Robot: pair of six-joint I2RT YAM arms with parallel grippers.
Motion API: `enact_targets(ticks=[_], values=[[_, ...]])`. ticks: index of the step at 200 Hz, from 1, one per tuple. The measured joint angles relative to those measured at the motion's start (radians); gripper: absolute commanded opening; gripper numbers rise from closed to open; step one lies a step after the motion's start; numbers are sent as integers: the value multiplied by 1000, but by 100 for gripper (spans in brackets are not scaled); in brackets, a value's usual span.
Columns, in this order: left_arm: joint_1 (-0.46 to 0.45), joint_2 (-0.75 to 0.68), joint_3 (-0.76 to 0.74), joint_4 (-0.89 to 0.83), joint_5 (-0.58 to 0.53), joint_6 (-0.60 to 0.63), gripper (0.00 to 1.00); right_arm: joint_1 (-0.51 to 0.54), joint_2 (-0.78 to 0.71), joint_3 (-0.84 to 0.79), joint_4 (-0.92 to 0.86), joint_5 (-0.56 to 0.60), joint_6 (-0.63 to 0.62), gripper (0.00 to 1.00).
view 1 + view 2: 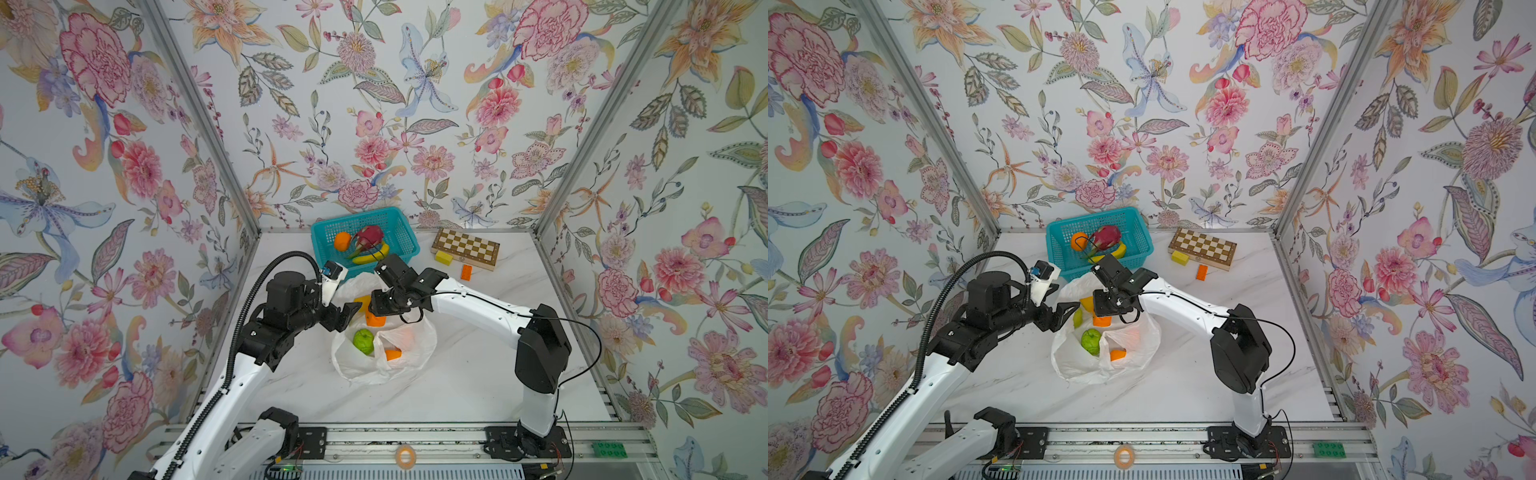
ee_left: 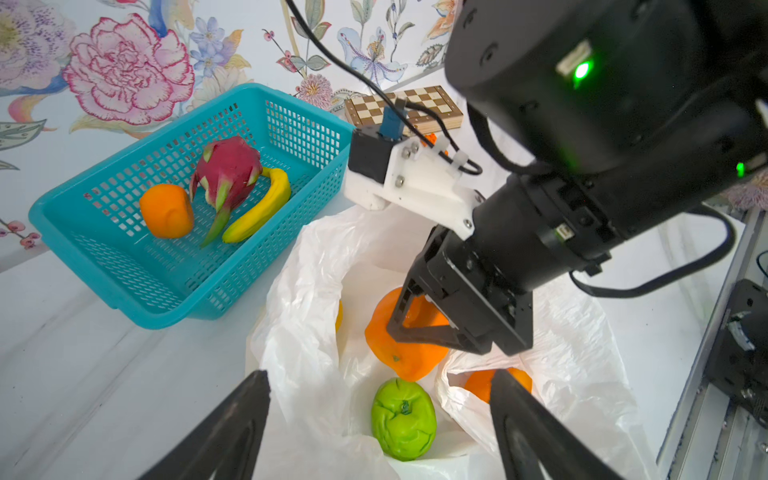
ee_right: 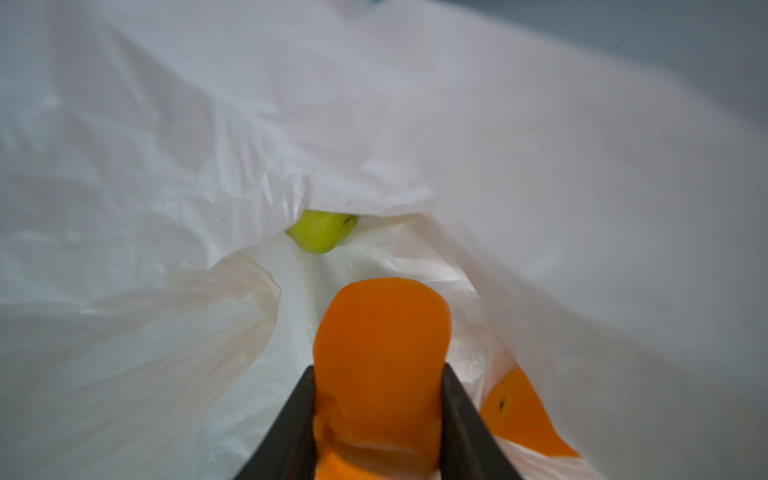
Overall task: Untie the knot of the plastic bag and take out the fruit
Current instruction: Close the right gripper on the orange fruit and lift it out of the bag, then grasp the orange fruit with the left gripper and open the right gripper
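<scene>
Right gripper (image 3: 380, 399) is clamping an orange (image 3: 382, 324) in the plastic bag (image 1: 365, 370).
Soft skin is denting mid-body; left gripper (image 2: 380, 376) fingers (image 2: 237, 424) are spread.

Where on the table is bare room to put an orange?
Bare table lies between the plastic bag and the front rail, and from the bag to the right arm's base. Crowded: the bag's mouth, with left claw and right claw.

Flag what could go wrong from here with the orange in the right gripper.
The right gripper squeezes the orange out of shape; it could slip free on the lift. The left gripper is open, holding nothing, so the loose bag crowding it may snag and drag along.
</scene>
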Motion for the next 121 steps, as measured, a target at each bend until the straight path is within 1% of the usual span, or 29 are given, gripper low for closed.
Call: enact_targets(ticks=[15, 44, 77, 121], values=[[0, 12, 0, 1, 32, 40, 87, -11, -51, -42, 34, -9, 21, 38], [0, 27, -2, 44, 134, 104, 90, -38, -154, -115, 90, -31, 78, 37], [0, 62, -2, 137, 229, 134, 93, -74, -243, -202, 167, -57, 142, 36], [-2, 151, 2, 192, 309, 170, 95, -92, -340, -292, 270, -90, 195, 35]])
